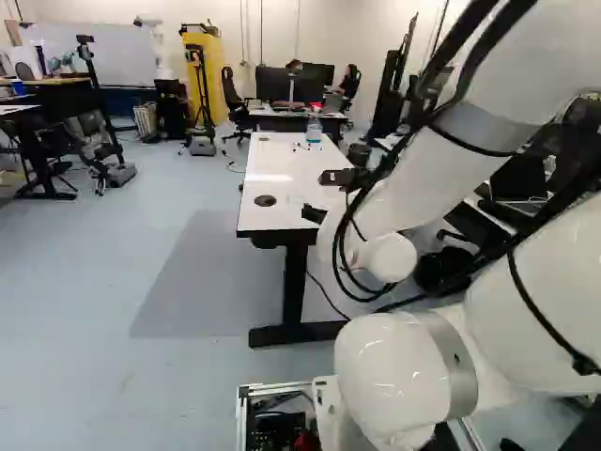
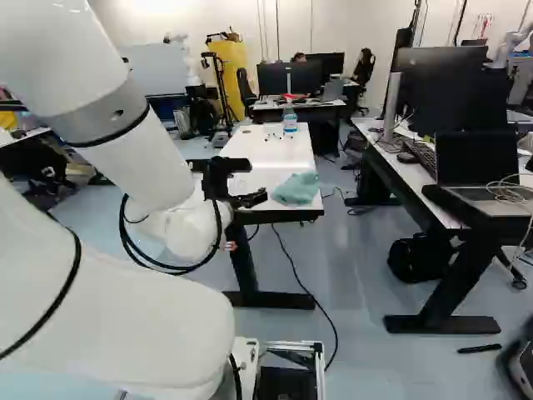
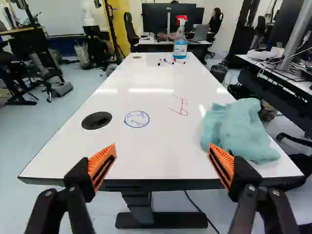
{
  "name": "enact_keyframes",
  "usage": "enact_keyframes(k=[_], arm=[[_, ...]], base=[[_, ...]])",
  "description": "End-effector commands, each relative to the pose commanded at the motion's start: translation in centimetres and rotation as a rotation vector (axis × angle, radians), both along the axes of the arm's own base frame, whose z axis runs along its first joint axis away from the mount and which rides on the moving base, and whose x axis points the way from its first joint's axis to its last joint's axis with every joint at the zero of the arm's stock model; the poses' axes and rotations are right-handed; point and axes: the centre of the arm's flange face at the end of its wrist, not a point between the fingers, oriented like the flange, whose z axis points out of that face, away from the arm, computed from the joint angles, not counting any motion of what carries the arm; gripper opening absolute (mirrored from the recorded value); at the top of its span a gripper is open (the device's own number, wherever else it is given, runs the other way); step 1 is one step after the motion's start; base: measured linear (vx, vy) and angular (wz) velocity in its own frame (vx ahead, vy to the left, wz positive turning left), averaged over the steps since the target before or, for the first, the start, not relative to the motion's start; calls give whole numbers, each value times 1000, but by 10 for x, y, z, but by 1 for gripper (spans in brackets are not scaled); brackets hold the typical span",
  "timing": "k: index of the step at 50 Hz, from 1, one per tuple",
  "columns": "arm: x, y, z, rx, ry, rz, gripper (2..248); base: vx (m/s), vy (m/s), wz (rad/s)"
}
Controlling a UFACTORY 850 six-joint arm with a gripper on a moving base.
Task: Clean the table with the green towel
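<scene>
A black office chair (image 3: 129, 30) stood beside the far desk (image 3: 147, 42); a whiteboard (image 1: 89, 54) adjoined yellow equipment (image 1: 203, 75).

The green towel (image 3: 243, 130) lies crumpled by 1 corner of the glossy white worktop (image 3: 151, 156), which bears 1 round blue drawing (image 3: 137, 119) and red scrawl (image 3: 183, 108).

Bright light, glare on tabletop (image 3: 151, 90)

So there's an open laptop (image 2: 475, 158) with some messy cable (image 2: 505, 190) on it, a black bag (image 2: 412, 260) nearby, and two monitors (image 2: 273, 79) way at the back.
</scene>
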Motion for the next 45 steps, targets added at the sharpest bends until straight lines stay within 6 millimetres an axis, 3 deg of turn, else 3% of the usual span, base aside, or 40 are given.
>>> enact_keyframes(k=[24,45], arm=[[54,-13,6,0,18,-41,247],[85,-31,7,1,27,-86,247]], base=[[0,0,0],[0,0,0]])
